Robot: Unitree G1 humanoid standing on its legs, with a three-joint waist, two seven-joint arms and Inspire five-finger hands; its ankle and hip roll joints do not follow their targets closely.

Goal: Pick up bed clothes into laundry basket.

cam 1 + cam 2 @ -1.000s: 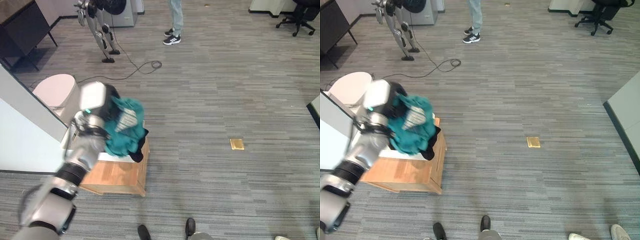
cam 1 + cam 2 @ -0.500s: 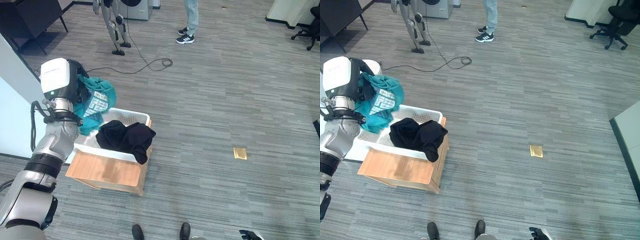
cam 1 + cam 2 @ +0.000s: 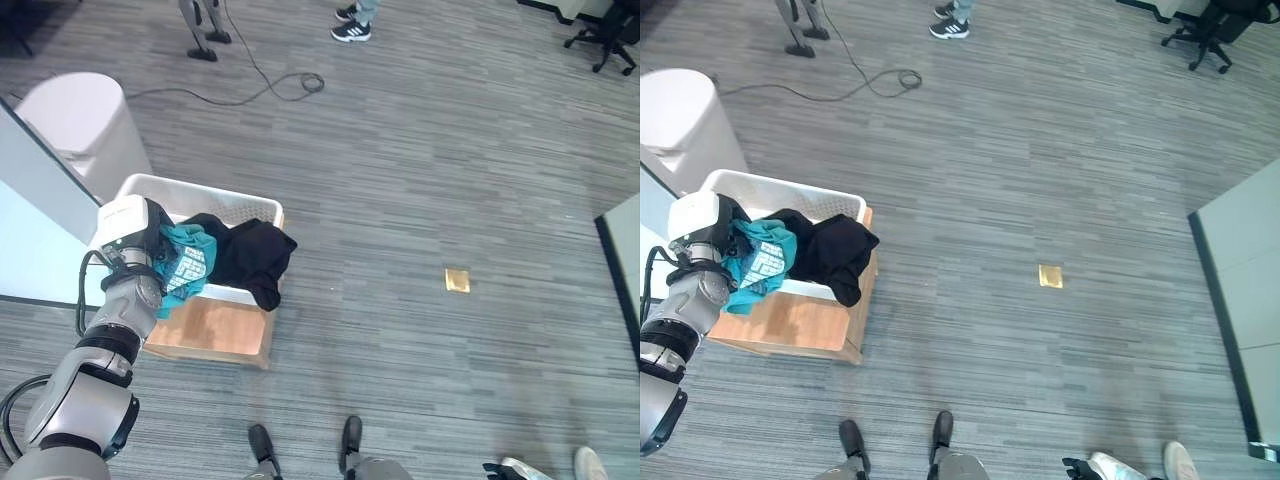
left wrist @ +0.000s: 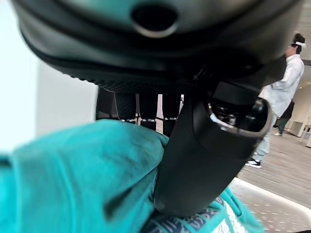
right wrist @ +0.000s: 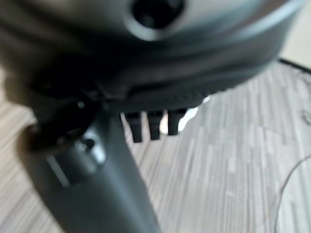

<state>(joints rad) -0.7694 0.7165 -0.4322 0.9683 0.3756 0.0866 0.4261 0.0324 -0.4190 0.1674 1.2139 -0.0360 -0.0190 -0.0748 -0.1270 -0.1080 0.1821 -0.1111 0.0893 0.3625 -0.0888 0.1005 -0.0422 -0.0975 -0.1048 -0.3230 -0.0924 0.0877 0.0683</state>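
Left hand point(image 4: 204, 145) pinches the teal cloth point(image 3: 183, 262), thumb pressed over the fabric, at the basket's point(image 3: 190, 190) near rim. Black cloth point(image 3: 250, 255) drapes over the basket's front edge. Right hand point(image 5: 97, 160) hangs above bare floor, fingers apparently straight, holding nothing. Risk: released here, the teal cloth could slide outside onto the wooden box point(image 3: 215, 330), since it straddles the rim.

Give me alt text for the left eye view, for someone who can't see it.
The robot's left hand holds a teal garment at the near edge of a white laundry basket on a wooden box. A black garment drapes over the basket's rim, on grey striped carpet.
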